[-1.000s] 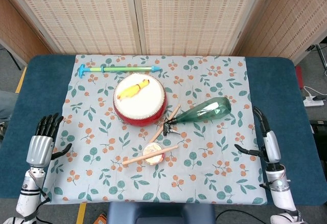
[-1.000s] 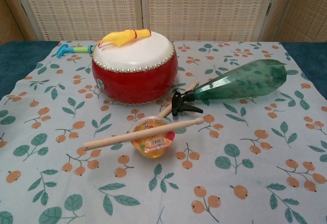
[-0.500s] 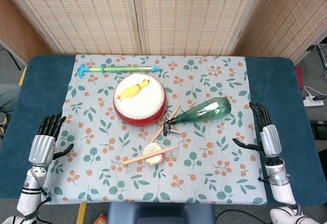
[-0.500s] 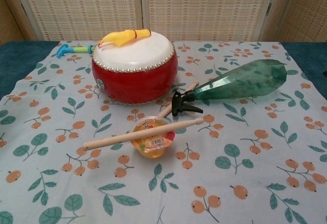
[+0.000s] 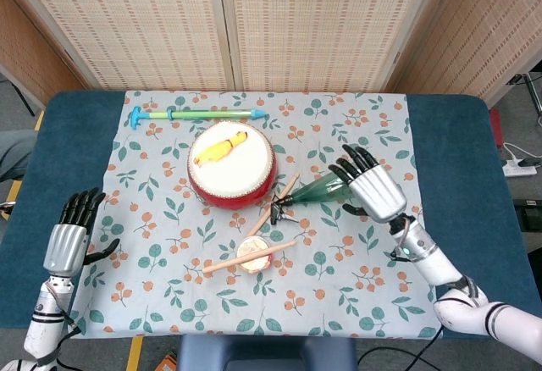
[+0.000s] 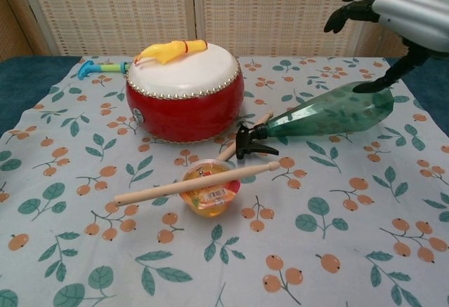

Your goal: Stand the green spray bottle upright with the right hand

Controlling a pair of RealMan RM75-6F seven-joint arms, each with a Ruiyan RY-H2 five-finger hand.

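The green spray bottle (image 6: 328,114) lies on its side on the patterned cloth, its black nozzle (image 6: 248,141) pointing left toward the red drum. In the head view only its narrow end (image 5: 315,190) shows past my right hand (image 5: 373,189), which hovers above the wide end with its fingers spread and nothing in it. The chest view shows the same right hand (image 6: 408,14) clearly above the bottle, not touching it. My left hand (image 5: 69,237) hangs open over the table's left edge, far from the bottle.
A red drum (image 5: 231,166) with a yellow toy (image 6: 170,50) on top stands left of the bottle. One drumstick (image 6: 196,182) lies across a jelly cup (image 6: 208,189); another (image 5: 276,203) lies under the nozzle. A green-blue stick (image 5: 199,114) lies at the cloth's far edge.
My right hand has swung from the table's right edge forward and leftward to above the bottle's wide end. The left hand has not moved. The bottle has not moved.
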